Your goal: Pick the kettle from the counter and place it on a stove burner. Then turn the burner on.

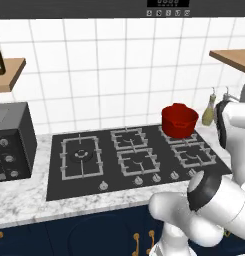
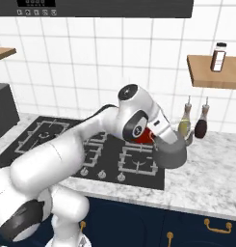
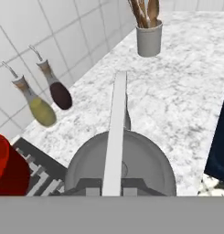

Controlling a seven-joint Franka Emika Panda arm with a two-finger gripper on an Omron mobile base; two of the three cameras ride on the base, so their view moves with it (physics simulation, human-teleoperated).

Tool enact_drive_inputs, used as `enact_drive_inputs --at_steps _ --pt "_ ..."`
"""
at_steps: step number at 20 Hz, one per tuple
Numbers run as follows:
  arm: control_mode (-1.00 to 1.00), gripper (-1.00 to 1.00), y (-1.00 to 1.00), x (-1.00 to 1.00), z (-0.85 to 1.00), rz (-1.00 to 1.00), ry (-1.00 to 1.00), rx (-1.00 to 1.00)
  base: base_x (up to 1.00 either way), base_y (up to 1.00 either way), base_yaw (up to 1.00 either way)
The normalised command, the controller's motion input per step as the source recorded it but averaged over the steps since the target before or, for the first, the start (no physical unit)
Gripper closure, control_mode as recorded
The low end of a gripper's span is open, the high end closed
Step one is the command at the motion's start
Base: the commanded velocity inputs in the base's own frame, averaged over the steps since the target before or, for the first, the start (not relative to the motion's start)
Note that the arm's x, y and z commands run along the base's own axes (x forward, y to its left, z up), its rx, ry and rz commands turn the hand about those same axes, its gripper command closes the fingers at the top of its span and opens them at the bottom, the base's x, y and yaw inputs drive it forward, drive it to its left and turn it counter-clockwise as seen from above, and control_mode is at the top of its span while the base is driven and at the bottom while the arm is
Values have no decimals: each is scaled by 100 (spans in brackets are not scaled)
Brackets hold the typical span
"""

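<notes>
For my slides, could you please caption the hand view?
Gripper shut on the kettle handle above the marbled counter, two bottles beside.

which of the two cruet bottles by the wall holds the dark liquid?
The dark bottle, farther from the cooktop. The other, the yellow-green bottle, stands between it and the red pot.

White arm [image 2: 66, 149] — dark joints.
</notes>
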Motion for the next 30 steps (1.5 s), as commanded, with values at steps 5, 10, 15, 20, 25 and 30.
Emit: enact_drive_inputs --at_steps 5,10,15,20,25,30 --pt "-100 100 100 -33 100 0 -46 -24 0 0 0" --pt "-100 100 100 -29 100 0 -33 -19 0 0 0" --pt "-100 100 100 -23 98 1 -20 -18 0 0 0" --pt "-100 100 100 -14 48 15 -10 -17 0 0 0" --pt "-100 100 100 0 14 27 14 -3 0 0 0" --pt "-100 100 100 1 5 31 40 0 0 0 0"
